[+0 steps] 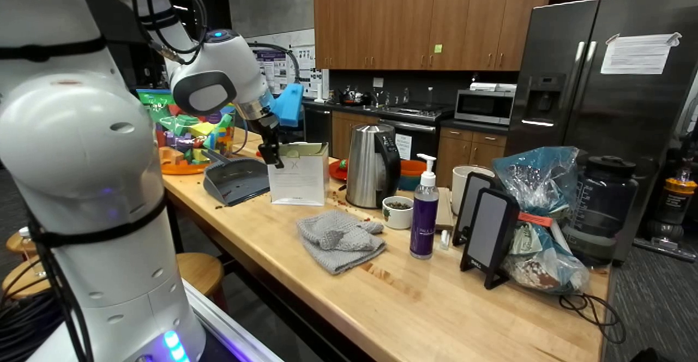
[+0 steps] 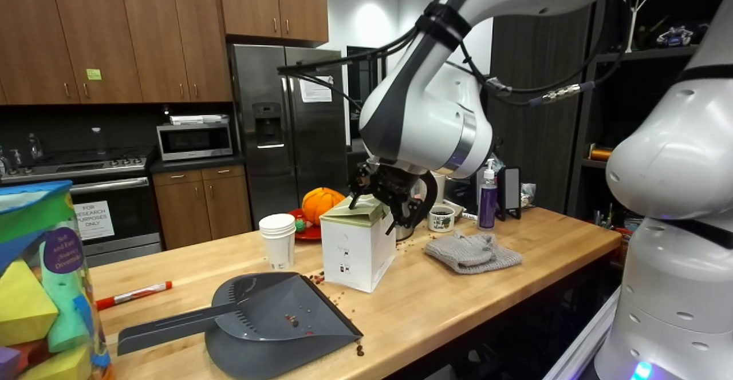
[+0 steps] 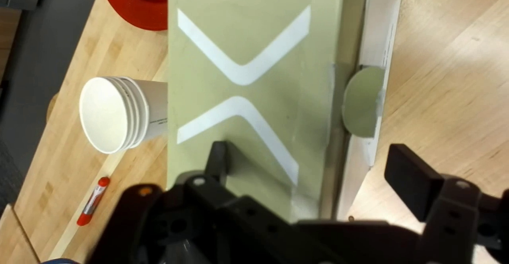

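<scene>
- Green-topped white carton (image 3: 246, 89), upright on the countertop (image 3: 453, 77): wrist view, eleven o'clock from the gripper (image 3: 308, 152), long axis seemingly twelve-to-six.
- Jaws spread, grasping nothing: nine-o'clock finger (image 3: 216, 162) over the top, three-o'clock finger (image 3: 413, 182) outside the wall.
- Stacked paper cups (image 3: 115, 115): nine o'clock of the carton.

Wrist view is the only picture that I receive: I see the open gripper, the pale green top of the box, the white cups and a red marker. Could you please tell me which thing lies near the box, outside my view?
Observer: A grey dustpan lies near the box in both exterior views.
Operator: Thank you. Is there something in this dustpan?
Observer: Yes, a few small bits, some dark and some red.
Operator: And what stands on the opposite side of the box?
Observer: A steel kettle; in an exterior view the box appears between it and the dustpan.
</scene>
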`<state>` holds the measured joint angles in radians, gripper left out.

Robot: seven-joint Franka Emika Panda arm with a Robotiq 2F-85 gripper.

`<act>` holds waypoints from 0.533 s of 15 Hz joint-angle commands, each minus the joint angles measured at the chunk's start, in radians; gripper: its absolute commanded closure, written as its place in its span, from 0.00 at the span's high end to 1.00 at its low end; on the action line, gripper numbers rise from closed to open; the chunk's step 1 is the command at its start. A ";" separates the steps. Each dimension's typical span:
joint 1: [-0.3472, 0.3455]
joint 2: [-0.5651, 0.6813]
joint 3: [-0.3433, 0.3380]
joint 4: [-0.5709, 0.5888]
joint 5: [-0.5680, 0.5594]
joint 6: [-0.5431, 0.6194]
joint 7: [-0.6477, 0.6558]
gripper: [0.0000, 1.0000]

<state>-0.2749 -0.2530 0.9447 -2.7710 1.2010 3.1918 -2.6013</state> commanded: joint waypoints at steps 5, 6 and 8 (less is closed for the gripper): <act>-0.192 -0.331 0.138 -0.018 0.003 -0.378 0.059 1.00; -0.193 -0.384 0.128 -0.018 -0.014 -0.433 0.086 1.00; -0.185 -0.487 0.094 -0.018 -0.043 -0.534 0.127 1.00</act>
<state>-0.4565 -0.5436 1.0577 -2.7705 1.1958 2.8021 -2.5540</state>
